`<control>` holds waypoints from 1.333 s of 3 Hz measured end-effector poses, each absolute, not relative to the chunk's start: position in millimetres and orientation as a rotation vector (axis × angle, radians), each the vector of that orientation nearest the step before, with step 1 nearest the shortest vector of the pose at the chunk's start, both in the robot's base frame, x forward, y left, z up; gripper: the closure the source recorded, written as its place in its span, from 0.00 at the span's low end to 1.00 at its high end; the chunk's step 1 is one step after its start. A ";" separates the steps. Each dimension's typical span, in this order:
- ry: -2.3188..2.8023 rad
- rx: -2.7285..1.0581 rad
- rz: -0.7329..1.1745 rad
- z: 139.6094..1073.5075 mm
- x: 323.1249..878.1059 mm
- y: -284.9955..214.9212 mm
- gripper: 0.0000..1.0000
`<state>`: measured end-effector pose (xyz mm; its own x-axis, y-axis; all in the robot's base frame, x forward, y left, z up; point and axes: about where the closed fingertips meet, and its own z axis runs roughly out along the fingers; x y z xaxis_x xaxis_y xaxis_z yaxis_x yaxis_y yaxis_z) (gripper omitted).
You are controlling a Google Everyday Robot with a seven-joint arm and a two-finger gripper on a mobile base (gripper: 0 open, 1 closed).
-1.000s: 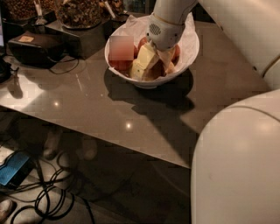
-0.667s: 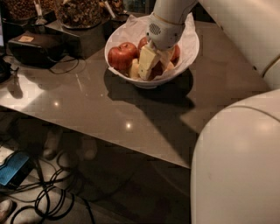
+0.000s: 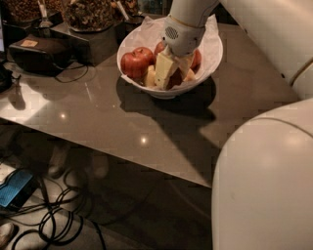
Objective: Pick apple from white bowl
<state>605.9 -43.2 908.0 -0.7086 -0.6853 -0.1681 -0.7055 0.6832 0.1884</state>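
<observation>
The white bowl [image 3: 210,58], lined with crumpled white paper, stands on the grey table at the back. Several red apples lie in it: one at the left [image 3: 134,62], others partly hidden behind the gripper at the right [image 3: 196,59]. My gripper [image 3: 173,78] reaches down from the white arm into the middle of the bowl, among the apples, and touches or nearly touches them. A dark red apple [image 3: 176,80] shows right under it.
The grey table [image 3: 122,122] has its front edge running diagonally toward the lower right. A black box [image 3: 36,51] with a cable and containers of dark snacks [image 3: 90,14] stand at the back left. The robot's white body [image 3: 264,180] fills the lower right. Cables and a blue object [image 3: 17,188] lie on the floor.
The gripper has stayed in the bowl with only a slight shift. The left apple shows more plainly now than one second ago.
</observation>
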 end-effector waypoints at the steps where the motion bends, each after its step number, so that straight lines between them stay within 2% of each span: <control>1: 2.682 -1.199 0.370 925.3 603.9 -44.6 1.00; 4: 2.382 -1.432 0.461 983.3 572.4 -48.1 1.00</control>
<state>572.4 -48.1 983.3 -0.4446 -0.7848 -0.4318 -0.8892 0.4447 0.1074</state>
